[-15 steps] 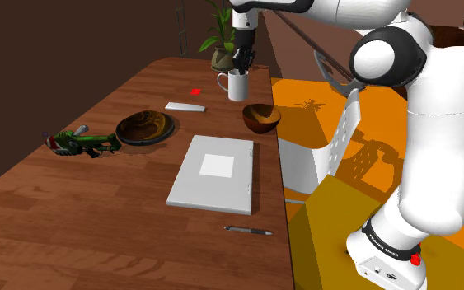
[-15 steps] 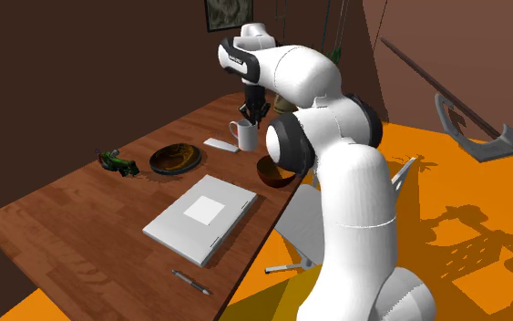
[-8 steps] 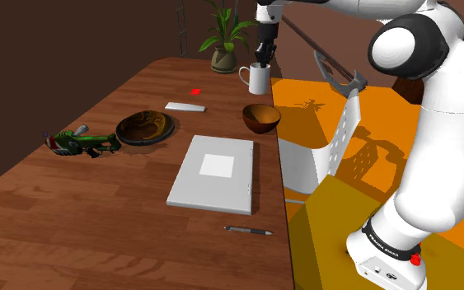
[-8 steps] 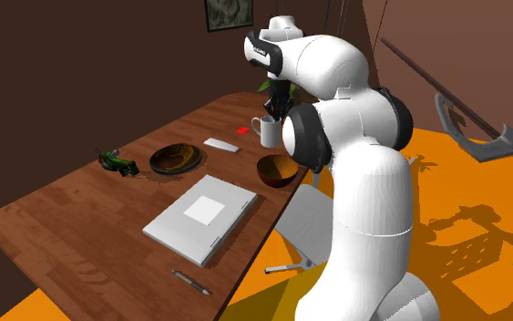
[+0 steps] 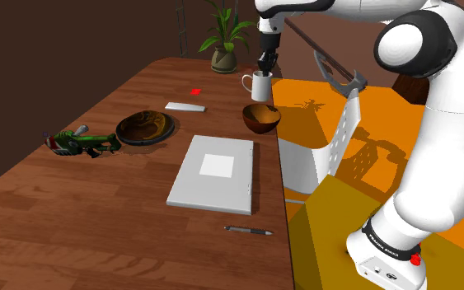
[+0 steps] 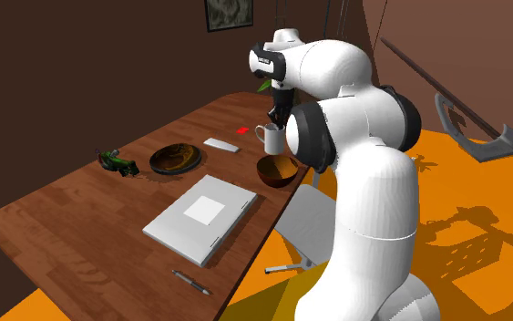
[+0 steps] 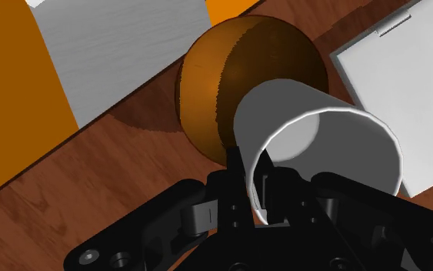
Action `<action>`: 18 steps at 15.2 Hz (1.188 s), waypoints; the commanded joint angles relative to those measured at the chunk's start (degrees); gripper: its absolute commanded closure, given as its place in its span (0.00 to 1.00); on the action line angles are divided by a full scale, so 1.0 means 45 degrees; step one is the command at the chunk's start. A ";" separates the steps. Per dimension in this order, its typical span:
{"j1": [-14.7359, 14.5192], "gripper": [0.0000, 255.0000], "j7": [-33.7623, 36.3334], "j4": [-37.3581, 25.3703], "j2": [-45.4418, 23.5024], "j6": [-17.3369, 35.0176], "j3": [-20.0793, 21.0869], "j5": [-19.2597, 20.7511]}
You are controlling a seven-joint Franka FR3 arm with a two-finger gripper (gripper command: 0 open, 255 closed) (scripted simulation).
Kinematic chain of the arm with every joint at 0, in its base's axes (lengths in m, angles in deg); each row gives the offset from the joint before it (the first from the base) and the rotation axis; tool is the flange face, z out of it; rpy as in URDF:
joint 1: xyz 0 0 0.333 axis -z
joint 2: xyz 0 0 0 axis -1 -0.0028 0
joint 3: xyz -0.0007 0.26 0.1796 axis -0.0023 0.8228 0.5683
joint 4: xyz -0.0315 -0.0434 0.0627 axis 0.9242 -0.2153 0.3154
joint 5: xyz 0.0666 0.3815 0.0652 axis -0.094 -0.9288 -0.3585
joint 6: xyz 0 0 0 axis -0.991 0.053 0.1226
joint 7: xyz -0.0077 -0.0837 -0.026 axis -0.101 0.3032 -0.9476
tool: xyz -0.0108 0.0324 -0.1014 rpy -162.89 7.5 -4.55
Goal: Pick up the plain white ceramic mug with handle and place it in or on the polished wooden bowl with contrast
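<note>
The white mug [image 5: 258, 86] hangs in the upper middle of the shoulder view, its rim pinched between the fingers of the black pincer [image 5: 264, 72], just above the brown wooden bowl [image 5: 260, 118] at the worktop's [image 5: 98, 189] right edge.

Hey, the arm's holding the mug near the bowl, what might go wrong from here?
The gripper pinches only one wall of the white mug, so it may swing or slip. The brown bowl is rounded inside, so the mug could tip on release. The bowl sits near the table edge; a bump might push it off.
</note>
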 commanded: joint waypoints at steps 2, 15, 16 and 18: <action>-0.0029 1.00 0.0023 0.0668 0.0094 0.0581 0.0011 0.0009; -0.0054 1.00 0.0029 0.2375 0.0063 0.2317 0.0024 0.0002; -0.0054 1.00 0.0029 0.2374 0.0063 0.2317 0.0024 0.0002; -0.0054 1.00 0.0029 0.2374 0.0063 0.2317 0.0024 0.0002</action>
